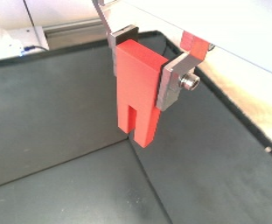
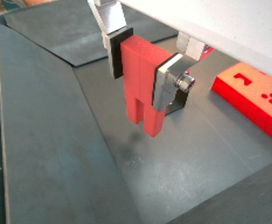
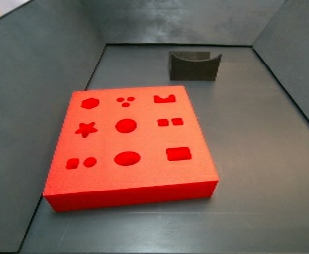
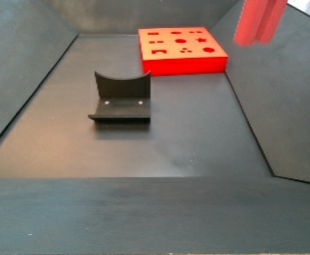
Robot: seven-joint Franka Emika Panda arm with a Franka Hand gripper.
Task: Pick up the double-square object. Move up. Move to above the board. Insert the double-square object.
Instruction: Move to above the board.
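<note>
- Claw pinching the double-square object — silver finger plates pressed flat against two opposite faces, seen in both wrist views.
- Double-square object held upright and clear of the dark desk, a narrow slot cut up into its lower end, its tip hanging free with bare floor beneath.
- One finger plate fastened with a screw, its dark pad touching the piece; opposite finger hard against the far face.
- In a side view, held piece showing only as a pale red blur at the upper right, above the desk's right wall and just beside the board; claw itself not visible there.
- Board lying flat at the far end of the desk in that view, near the right wall; shaped holes in its top — star, circles, squares, rectangle — all unfilled in a side view.
- Corner of the board appearing in a wrist view, off to the side of the held piece and apart from it.
- Fixture standing mid-desk, well apart from the board; in a side view close to the desk's far wall.
</note>
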